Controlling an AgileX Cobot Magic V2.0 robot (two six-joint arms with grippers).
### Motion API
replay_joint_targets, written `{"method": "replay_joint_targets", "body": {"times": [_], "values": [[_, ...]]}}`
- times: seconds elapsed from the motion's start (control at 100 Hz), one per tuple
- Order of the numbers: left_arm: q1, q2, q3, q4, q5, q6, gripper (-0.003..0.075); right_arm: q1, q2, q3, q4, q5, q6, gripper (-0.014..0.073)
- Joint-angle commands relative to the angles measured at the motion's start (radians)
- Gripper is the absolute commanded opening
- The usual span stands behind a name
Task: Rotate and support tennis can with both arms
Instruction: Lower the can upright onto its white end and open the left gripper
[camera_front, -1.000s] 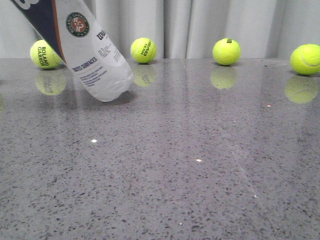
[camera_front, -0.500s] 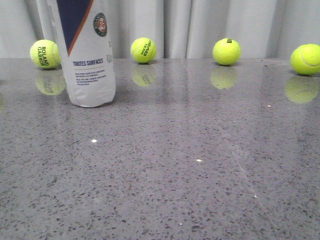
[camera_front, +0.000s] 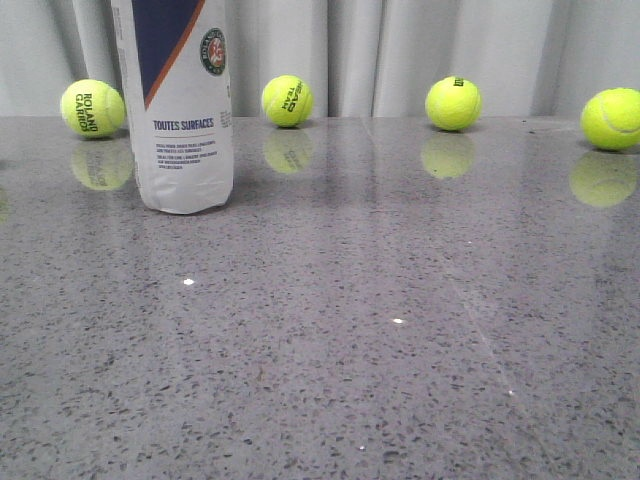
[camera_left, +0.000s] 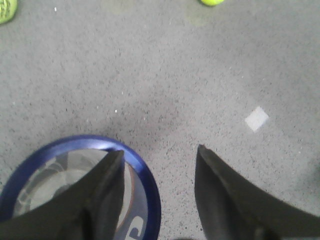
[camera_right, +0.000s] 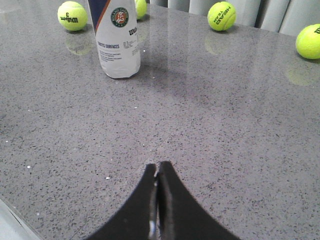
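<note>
the tennis can (camera_front: 182, 120) stands upright on the grey table (camera_front: 400, 330), white end down, navy panel facing forward

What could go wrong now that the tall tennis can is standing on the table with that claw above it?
The tennis can is tall and narrow, so a nudge could topple it. The left gripper is open, with one finger over the can's blue rim and the other beside it; moving sideways might clip that rim. The right gripper is shut and far off, so it gives no support. A falling can could scatter the nearby tennis ball.
</note>
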Motion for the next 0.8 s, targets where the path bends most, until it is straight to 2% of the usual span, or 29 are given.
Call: {"method": "replay_joint_targets", "body": {"times": [0.0,0.17,0.27,0.36,0.51,0.79], "values": [[-0.008,-0.040,-0.050,-0.050,0.020,-0.010,0.0326,-0.001,0.008,-0.023,-0.013,-0.085,0.001,-0.0067],[-0.008,-0.047,-0.073,-0.050,0.017,-0.010,0.0322,-0.001,0.008,-0.023,-0.013,-0.085,0.001,-0.0067],[-0.008,-0.079,-0.060,-0.048,-0.002,-0.010,0.0288,-0.001,0.008,-0.023,-0.013,-0.085,0.001,-0.0067],[-0.008,-0.132,-0.023,-0.030,-0.068,-0.008,0.0196,-0.001,0.008,-0.023,-0.013,-0.085,0.001,-0.0067],[-0.008,-0.255,0.094,0.048,-0.191,-0.008,-0.0022,-0.001,0.008,-0.023,-0.013,-0.085,0.001,-0.0067],[-0.008,-0.543,0.426,0.111,-0.435,-0.008,-0.0020,-0.001,0.008,-0.023,-0.013,-0.085,0.001,-0.0067]]}}
